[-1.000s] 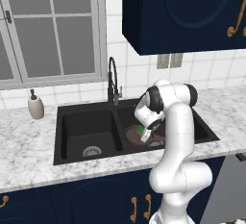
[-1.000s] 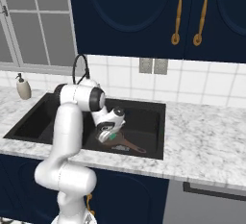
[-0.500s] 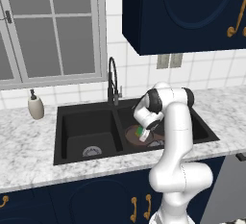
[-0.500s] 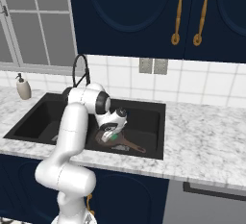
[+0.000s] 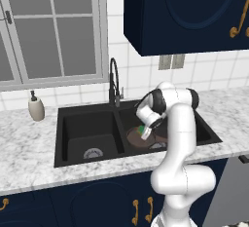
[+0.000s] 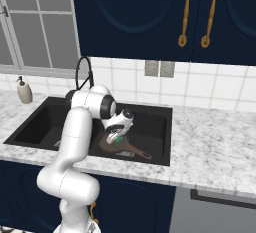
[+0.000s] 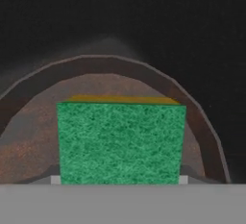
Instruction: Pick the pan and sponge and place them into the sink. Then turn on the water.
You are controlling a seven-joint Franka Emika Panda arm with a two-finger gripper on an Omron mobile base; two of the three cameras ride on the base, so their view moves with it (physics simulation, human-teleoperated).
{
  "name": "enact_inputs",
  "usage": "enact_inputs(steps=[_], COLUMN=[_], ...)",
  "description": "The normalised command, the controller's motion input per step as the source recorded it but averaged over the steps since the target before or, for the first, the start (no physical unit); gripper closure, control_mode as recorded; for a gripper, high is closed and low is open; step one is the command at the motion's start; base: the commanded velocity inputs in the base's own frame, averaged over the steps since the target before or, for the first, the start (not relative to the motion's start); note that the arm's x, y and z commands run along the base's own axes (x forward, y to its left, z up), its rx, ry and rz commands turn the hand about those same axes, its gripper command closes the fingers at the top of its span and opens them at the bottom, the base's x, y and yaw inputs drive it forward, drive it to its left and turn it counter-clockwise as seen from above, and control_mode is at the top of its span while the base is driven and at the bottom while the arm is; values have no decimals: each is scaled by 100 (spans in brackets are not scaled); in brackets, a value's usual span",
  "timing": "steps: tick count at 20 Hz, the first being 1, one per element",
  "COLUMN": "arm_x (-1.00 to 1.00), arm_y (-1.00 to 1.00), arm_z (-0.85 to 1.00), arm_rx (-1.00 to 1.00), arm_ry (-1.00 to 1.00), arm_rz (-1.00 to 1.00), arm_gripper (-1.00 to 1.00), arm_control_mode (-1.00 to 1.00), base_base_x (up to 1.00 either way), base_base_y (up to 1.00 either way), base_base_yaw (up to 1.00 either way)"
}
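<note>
**A:** Start with the left base view. Where is the arm?

**B:** It rises from the lower right and bends down into the right basin of the black double sink (image 5: 73, 119). The gripper (image 5: 145, 134) is low over the frying pan (image 5: 138, 138), which lies on the floor of that basin. A bit of green shows at the fingertips: the sponge (image 5: 145, 132), right above the pan's inside.

**A:** And the faucet?

**B:** The black arched faucet (image 5: 114, 82) stands at the back rim between the two basins. I see no stream under it. A cream soap dispenser (image 5: 35, 106) sits on the marble counter (image 5: 29, 143) to the left of the sink.

**A:** Now the right base view.

**B:** Same scene from the other side. The pan (image 6: 122, 146) is in the basin nearer this camera, its long brown handle pointing toward the front right corner of the sink (image 6: 160, 122). The gripper (image 6: 114, 138) hangs just over the pan's round part, with the sponge (image 6: 114, 137) between its fingers. The faucet (image 6: 84, 73) and the dispenser (image 6: 23, 90) stand further left.

**A:** Is the sponge touching the pan?

**B:** I cannot tell from either base view; it is very close to it.

**A:** The hand view?

**B:** The sponge (image 7: 121, 141) is a green block with a yellowish top edge, sitting square in the middle at the bottom. The pan's reddish-brown floor and dark rim (image 7: 110, 67) curve around behind it, with the black sink beyond. The fingers are clamped on the sponge.
</note>
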Motion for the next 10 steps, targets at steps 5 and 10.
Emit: enact_inputs(steps=[5, 10], arm_x=[-19, -36], arm_y=[-4, -10], arm_z=[43, 41], arm_rx=[7, 6], arm_ry=[-8, -9], arm_rz=[0, 0], arm_gripper=[-100, -100], arm_control_mode=[-100, -100], base_base_x=[0, 0], base_base_y=[0, 0], base_base_yaw=[0, 0])
